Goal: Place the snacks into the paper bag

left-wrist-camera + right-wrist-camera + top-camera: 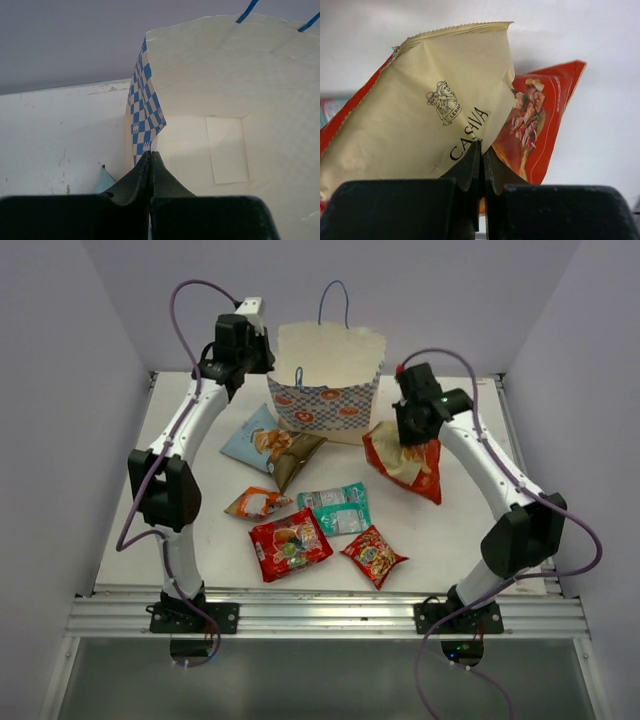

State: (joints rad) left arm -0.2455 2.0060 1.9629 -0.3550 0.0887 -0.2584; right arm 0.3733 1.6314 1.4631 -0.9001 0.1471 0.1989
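Observation:
The cream paper bag (330, 365) stands at the back of the table with its mouth open. My left gripper (262, 358) is shut on its left rim. The left wrist view looks into the bag (225, 100), which shows no packets inside, with my left gripper (150, 152) pinching the checked edge. My right gripper (412, 435) is shut on a cream-and-red packet (405, 462) to the right of the bag and holds it off the table. The right wrist view shows that packet (420, 125) hanging from my right gripper (482, 145).
On the table lie a light blue packet (255, 440), a brown one (298, 455), an orange one (257, 502), a teal one (338, 507), a large red one (290, 544) and a small red one (374, 554). Pale lavender walls enclose the table.

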